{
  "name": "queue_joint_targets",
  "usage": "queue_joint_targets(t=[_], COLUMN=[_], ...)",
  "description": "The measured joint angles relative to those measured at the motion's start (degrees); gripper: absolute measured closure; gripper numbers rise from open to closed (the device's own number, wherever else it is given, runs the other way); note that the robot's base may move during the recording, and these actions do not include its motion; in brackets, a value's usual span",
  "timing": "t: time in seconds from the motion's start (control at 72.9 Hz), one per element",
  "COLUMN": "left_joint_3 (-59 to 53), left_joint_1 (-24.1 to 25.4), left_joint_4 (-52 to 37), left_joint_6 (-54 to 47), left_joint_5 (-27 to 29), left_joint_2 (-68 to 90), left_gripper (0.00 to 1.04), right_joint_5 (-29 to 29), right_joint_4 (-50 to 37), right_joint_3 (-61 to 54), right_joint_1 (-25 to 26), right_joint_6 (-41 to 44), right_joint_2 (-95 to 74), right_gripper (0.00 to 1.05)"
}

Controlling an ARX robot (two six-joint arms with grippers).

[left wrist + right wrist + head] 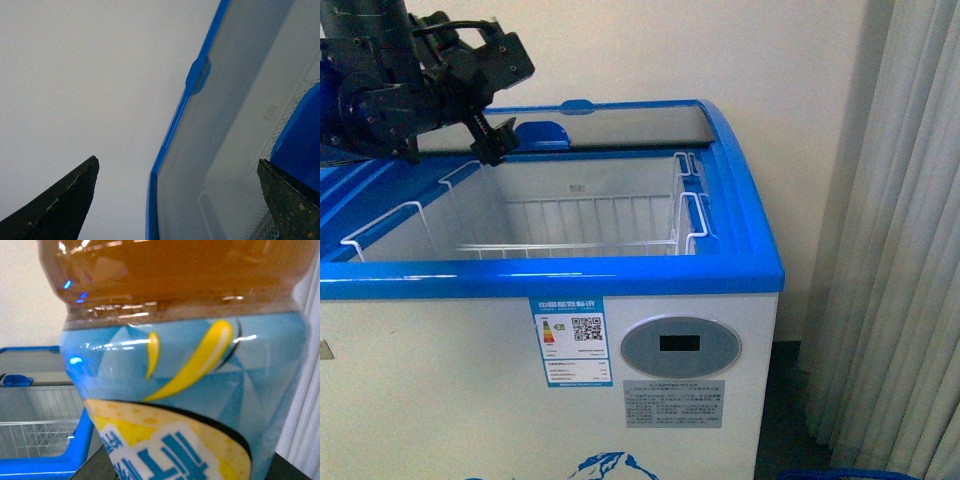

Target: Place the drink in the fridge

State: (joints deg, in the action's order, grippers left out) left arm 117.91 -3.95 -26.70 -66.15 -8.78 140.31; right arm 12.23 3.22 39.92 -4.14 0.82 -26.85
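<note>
Front view: fridge (620,275) stood open, wire basket (570,215) inside. The left gripper (492,142) hung over the back-left rim near the blue lid handle (545,131). No drink or right arm showed here. Left wrist view: left gripper (176,162) spread wide with nothing between the fingertips (75,195), fridge rim and handle (197,75) beyond. Right wrist view: drink (185,370) filled the frame, up in the air short of the fridge's (75,440) front corner. Dark gripper parts flanked its lower body, so the right gripper looked pinched on it. The bottle looked full, so probably weighty. Its glossy label (200,390) was likely slippery and the thin plastic would give. Best hold: mid-body at the label, firm but not crushing.
</note>
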Motion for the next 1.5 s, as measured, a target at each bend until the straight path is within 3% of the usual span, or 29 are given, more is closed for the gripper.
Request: queue_joint_targets(t=[0.192,0.453,0.508,0.549,0.59,0.659,0.768,0.906,1.098,1.235,1.4,1.496], left_joint_3=[-18.75,-51.36,-59.41,-68.59,-73.70,-83.45,-93.83,-100.50,-105.42,-108.26,-110.84,-112.04], left_joint_1=[0.44,0.96,1.40,1.88,2.29,3.58,4.11,3.93,3.93,3.93,3.93,3.93], left_joint_4=[-0.35,2.23,2.75,-3.28,-7.48,-9.16,-9.22,-9.97,-10.05,-9.55,-7.82,-6.36], left_joint_6=[17.57,48.09,52.96,58.36,60.65,63.04,64.72,65.44,65.66,65.88,65.88,65.88], left_joint_5=[6.43,1.60,0.02,4.76,6.91,8.74,9.11,8.74,8.76,8.76,8.79,8.76], left_joint_2=[-12.57,-40.30,-48.02,-55.78,-60.08,-69.96,-80.72,-85.88,-90.51,-94.33,-98.42,-101.07], left_gripper=[0.08,0.08,0.08,0.16,0.23,0.35,0.51,0.74,1.02,1.02,1.02,1.02], right_joint_5=[0.00,0.00,-4.46,-15.43,-20.35,-24.04,-25.27,-25.11,-20.28,-17.46,-15.15,-14.91], right_joint_4=[0.00,0.00,6.29,23.91,30.34,32.44,27.69,24.94,27.89,32.63,45.05,49.66], right_joint_3=[0.00,0.00,2.60,10.95,13.75,15.23,19.50,29.11,50.01,70.14,98.01,106.47], right_joint_1=[0.00,0.00,1.64,7.43,10.40,12.04,11.37,7.19,-0.90,-7.48,-14.73,-17.64], right_joint_6=[0.00,0.02,0.59,4.13,7.28,11.69,19.47,29.62,49.11,59.91,69.81,73.72], right_joint_2=[0.00,0.00,-1.57,-6.25,-9.18,-13.75,-23.47,-38.47,-61.24,-78.07,-98.09,-105.46], right_gripper=[0.68,0.68,0.68,0.68,0.68,0.68,0.68,0.68,0.68,0.68,0.68,0.68])
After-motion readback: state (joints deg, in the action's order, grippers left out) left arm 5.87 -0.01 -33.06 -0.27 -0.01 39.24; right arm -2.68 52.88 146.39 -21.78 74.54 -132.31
